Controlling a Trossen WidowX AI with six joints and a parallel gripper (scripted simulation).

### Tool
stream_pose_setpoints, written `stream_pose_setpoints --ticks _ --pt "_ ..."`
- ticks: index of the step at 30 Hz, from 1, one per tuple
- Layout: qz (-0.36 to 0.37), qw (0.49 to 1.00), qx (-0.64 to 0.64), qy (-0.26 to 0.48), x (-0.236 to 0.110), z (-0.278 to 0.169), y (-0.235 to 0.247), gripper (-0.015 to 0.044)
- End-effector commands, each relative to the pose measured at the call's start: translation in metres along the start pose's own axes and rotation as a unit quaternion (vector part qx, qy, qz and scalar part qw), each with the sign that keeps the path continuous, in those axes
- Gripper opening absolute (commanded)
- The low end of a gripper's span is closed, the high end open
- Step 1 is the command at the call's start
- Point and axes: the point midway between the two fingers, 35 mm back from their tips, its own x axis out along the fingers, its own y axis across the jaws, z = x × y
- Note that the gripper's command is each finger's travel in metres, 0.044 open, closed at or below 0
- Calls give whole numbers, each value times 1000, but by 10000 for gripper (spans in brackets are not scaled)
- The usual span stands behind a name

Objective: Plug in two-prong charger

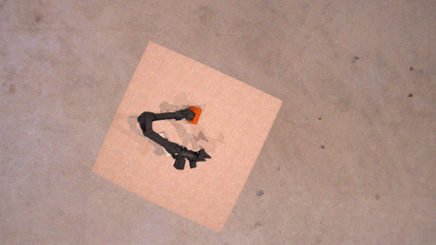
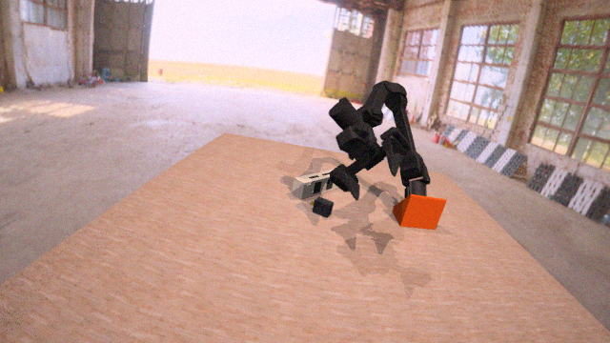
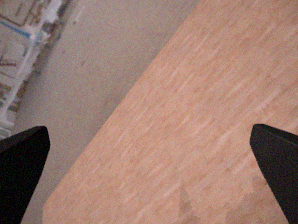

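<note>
The grey-white power strip (image 2: 309, 185) lies on the wooden table (image 2: 191, 267) (image 1: 204, 194) (image 3: 213, 83). In the top view only a white sliver of the strip (image 1: 163, 135) shows beside the arm. The small black two-prong charger (image 2: 322, 207) lies loose on the table just in front of the strip. I cannot make it out under the arm in the top view. My gripper (image 2: 376, 183) (image 1: 201, 161) (image 3: 152, 135) is open wide and empty. It hangs tilted downward above the table, to the right of the strip and charger. The wrist view shows only bare table and floor between the fingers.
The arm's orange base block (image 2: 419, 211) (image 1: 196, 112) stands on the table right of the gripper. The arm's elbow rises high behind it. Concrete floor surrounds the table; walls and striped barriers stand far off to the right.
</note>
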Motion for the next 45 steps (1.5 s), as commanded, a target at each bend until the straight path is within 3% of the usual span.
stream_pose_setpoints --ticks 1,16,37,45 --pt "-57 996 72 21 -4 -2 -23 440" --pt "-266 916 293 74 -42 -23 -91 440" --pt "-544 704 453 56 -139 -45 -156 440" --pt "-562 688 457 50 -147 -46 -159 440"
